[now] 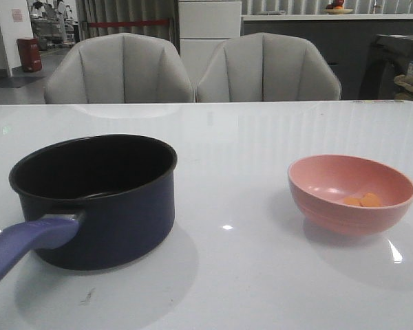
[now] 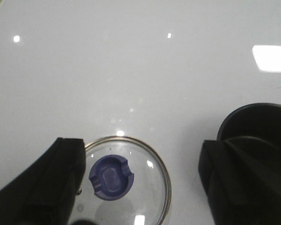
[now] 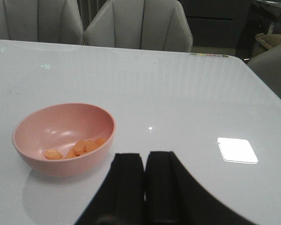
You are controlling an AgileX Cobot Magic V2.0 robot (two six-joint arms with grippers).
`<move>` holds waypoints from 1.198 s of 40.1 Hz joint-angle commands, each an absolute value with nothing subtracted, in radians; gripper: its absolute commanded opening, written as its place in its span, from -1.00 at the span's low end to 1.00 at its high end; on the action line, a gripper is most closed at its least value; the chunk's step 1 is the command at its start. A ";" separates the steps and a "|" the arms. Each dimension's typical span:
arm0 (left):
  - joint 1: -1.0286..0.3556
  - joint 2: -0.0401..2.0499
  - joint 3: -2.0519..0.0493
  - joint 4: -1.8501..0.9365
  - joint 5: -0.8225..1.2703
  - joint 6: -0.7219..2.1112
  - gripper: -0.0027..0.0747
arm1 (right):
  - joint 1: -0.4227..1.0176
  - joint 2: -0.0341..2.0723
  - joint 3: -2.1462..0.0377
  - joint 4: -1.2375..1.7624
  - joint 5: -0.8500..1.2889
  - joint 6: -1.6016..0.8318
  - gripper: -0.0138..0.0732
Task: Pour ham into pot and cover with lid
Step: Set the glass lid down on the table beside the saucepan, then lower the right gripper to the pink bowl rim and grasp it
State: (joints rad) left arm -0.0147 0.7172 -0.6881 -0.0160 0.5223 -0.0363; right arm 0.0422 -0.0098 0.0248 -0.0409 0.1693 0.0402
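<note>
white and glossy, the table (image 1: pixel 261 137) runs back to two grey upholstered chairs (image 1: pixel 193 69), and ceiling lights glint on its surface.

the left gripper (image 2: pixel 140 183) hangs over the table with its black fingers (image 2: pixel 47 187) spread wide apart and nothing between them but air. directly beneath that gap lies the lid (image 2: pixel 126 183), flat on the table, its steel rim curving round clear glass and its purple-blue knob (image 2: pixel 111 177) facing up. one finger overlaps the lid's edge in the left wrist view; whether it touches cannot be told. beside the other finger the dark rim of the pot (image 2: pixel 257 122) shows, close to the lid but apart from it.

the right gripper (image 3: pixel 144 187) has its two black fingers (image 3: pixel 126 187) pressed together, only a thin seam between them, gripping nothing. just beyond it on the table stands the pink bowl (image 3: pixel 61 136), upright, with the ham (image 3: pixel 82 147) lying as a few small orange pieces in its bottom.

in the front view neither arm appears. the pot (image 1: pixel 103 199) stands upright on the robot's left side, dark and empty as far as can be seen, its long purple-blue handle (image 1: pixel 24 247) pointing toward the robot. the pink bowl (image 1: pixel 351 196) sits well apart on the right, the ham (image 1: pixel 363 201) peeking over its near rim.
</note>
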 commanded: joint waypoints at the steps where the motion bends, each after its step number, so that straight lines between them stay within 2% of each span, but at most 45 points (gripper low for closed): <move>1: -0.044 0.589 -0.628 -0.017 0.360 -0.037 0.42 | 0.036 -0.028 0.036 -0.055 0.095 0.033 -0.34; 9: -0.143 0.356 -0.446 -0.017 0.195 -0.037 0.42 | 0.036 -0.028 0.036 -0.055 0.095 0.033 -0.34; 16: -0.202 0.209 -0.319 -0.017 0.139 -0.037 0.42 | 0.036 -0.028 0.036 -0.055 0.095 0.033 -0.34; 31: -0.268 0.158 -0.251 -0.009 0.069 -0.037 0.42 | 0.036 -0.028 0.035 -0.065 0.057 0.032 -0.34; 35: -0.289 0.158 -0.251 0.000 0.066 -0.037 0.42 | 0.036 -0.028 0.034 -0.035 -0.065 0.064 -0.34; 39: -0.297 0.158 -0.251 0.000 0.066 -0.037 0.42 | 0.036 -0.028 0.023 0.007 -0.328 0.121 -0.34; 41: -0.296 0.158 -0.251 0.000 0.065 -0.037 0.42 | 0.036 -0.026 0.001 0.015 -0.376 0.139 -0.34; 43: -0.296 0.158 -0.251 0.000 0.061 -0.037 0.42 | 0.036 -0.015 -0.039 0.021 -0.334 0.156 -0.34; 48: -0.296 0.158 -0.251 0.000 0.061 -0.037 0.42 | 0.036 0.081 -0.194 0.021 -0.035 0.167 -0.34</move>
